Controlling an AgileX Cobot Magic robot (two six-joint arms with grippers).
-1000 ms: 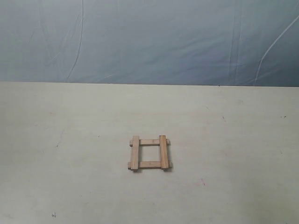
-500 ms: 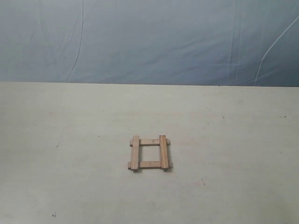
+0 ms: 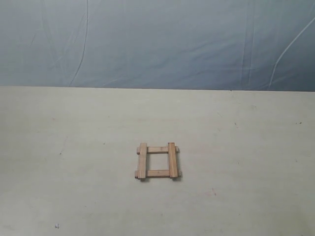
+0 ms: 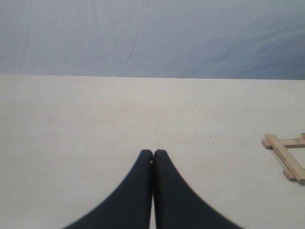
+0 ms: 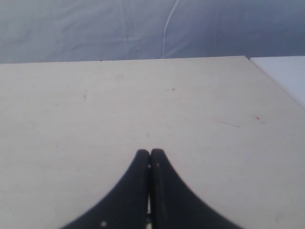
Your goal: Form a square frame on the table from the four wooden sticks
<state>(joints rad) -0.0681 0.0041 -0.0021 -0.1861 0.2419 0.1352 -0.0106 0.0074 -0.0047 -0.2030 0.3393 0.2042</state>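
Note:
The four wooden sticks lie joined as a small square frame (image 3: 157, 161) near the middle of the pale table (image 3: 74, 147); two slats rest across the ends of the other two, with overlapping corners. Part of that frame (image 4: 285, 152) shows at the edge of the left wrist view, well off to the side of my left gripper (image 4: 153, 152), which is shut with nothing between its dark fingers. My right gripper (image 5: 150, 152) is shut and empty over bare tabletop; no stick shows in its view. Neither gripper nor arm appears in the exterior view.
A blue-grey fabric backdrop (image 3: 157, 42) hangs behind the table's far edge. In the right wrist view the table's corner and side edge (image 5: 267, 76) show, with a lighter surface (image 5: 286, 71) beyond. Small specks and scuffs mark the tabletop.

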